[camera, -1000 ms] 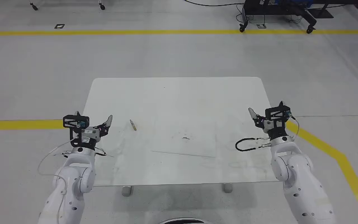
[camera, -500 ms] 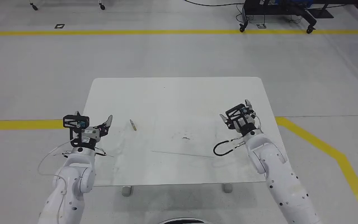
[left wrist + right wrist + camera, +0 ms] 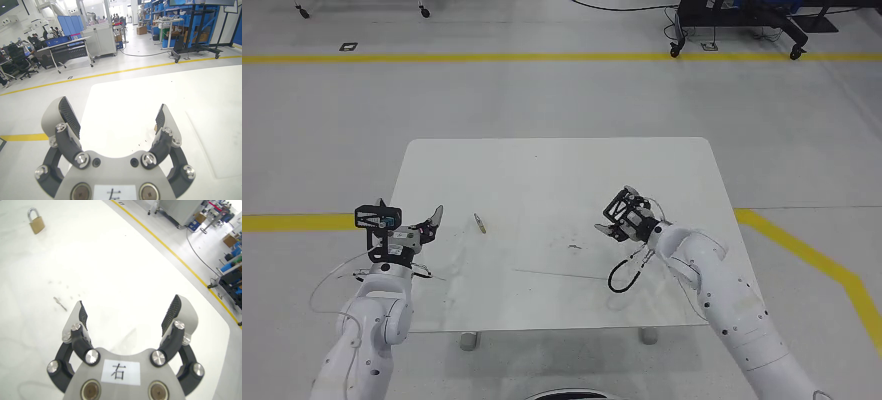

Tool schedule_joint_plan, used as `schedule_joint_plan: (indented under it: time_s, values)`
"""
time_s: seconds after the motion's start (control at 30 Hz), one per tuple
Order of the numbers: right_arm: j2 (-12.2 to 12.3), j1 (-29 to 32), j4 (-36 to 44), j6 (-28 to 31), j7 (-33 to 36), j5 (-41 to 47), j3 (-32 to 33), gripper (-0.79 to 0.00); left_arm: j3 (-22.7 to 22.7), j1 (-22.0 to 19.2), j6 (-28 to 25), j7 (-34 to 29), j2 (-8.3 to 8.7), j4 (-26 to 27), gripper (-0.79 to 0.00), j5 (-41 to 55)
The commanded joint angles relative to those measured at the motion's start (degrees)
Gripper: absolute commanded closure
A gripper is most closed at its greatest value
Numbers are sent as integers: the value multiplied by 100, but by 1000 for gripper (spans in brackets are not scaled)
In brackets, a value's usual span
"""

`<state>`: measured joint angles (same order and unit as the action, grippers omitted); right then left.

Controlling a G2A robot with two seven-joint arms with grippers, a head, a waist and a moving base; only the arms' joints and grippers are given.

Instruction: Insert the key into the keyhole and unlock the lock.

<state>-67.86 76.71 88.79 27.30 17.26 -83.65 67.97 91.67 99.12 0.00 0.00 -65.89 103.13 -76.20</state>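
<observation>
A small brass padlock (image 3: 479, 222) stands on the left part of the white table (image 3: 542, 170). In the right wrist view the padlock (image 3: 36, 223) lies far ahead. A thin metal key (image 3: 573, 243) lies near the table's middle. The key (image 3: 60, 303) rests just beside one fingertip of my right gripper (image 3: 129, 306). That right gripper (image 3: 610, 216) hovers open and holds nothing, just right of the key. At the table's left edge, my left gripper (image 3: 113, 109) is open and holds nothing. Behind one of its fingers a sliver of the padlock (image 3: 155, 128) peeks out.
A black cable (image 3: 627, 272) loops down from the right arm over the table's front right. A thin clear sheet (image 3: 217, 140) lies flat across the table's middle. Bare floor with yellow lines (image 3: 542, 57) surrounds the table.
My right arm has swung left from the table's right edge to the middle, ending beside the key. The left arm, padlock and key have stayed still.
</observation>
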Motion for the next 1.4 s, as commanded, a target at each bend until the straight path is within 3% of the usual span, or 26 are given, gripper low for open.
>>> schedule_joint_plan:
  time_s: [0.0, 0.13, 0.17, 0.23, 0.27, 0.3, 0.37, 0.43, 0.63, 0.8, 0.87, 0.93, 1.2, 1.37]
  values:
    - [-16, -191, -204, 496, 144, 161, -160, -785, 0, 0, 0, 0, 0, 0, -785, 0]
    - [-78, -641, -662, 1178, 459, 537, -494, -785, 0, 0, 0, 0, 0, 0, -785, 0]
    - [-96, -735, -762, 1248, 527, 593, -575, -754, 0, 0, 0, 0, 0, 0, -785, 0]
    - [-131, -910, -973, 1531, 662, 769, -750, -616, 0, 0, 0, 0, 0, 0, -785, 0]
    - [-146, -1002, -1074, 1639, 731, 853, -813, -496, 0, 0, 0, 0, 0, 0, -785, 0]
    - [-162, -1085, -1172, 1759, 799, 940, -885, -449, 0, 0, 0, 0, 0, 0, -785, 0]
    - [-195, -1241, -1395, 2032, 940, 1192, -1022, -431, 0, 0, 0, 0, 0, 0, -785, 0]
    - [-224, -1417, -1604, 2233, 1076, 1452, -1113, -363, 0, 0, 0, 0, 0, 0, -785, 0]
    - [-297, -1660, -1872, 2221, 1222, 1660, -1384, -329, 0, 0, 0, 0, 0, 0, -785, 0]
    - [-334, -1730, -1966, 2175, 1223, 1626, -1579, -256, 0, 0, 0, 0, 0, 0, -785, 0]
    - [-347, -1765, -2006, 2213, 1222, 1627, -1655, -160, 0, 0, 0, 0, 0, 0, -785, 0]
    - [-356, -1797, -2031, 2244, 1200, 1624, -1708, 0, 0, 0, 0, 0, 0, 0, -785, 0]
    - [-243, -1659, -1763, 2357, 789, 1376, -1526, 0, 0, 0, 0, 0, 0, 0, -785, 0]
    - [-24, -1170, -1101, 2199, -116, 838, -923, 0, 0, 0, 0, 0, 0, 0, -785, 0]
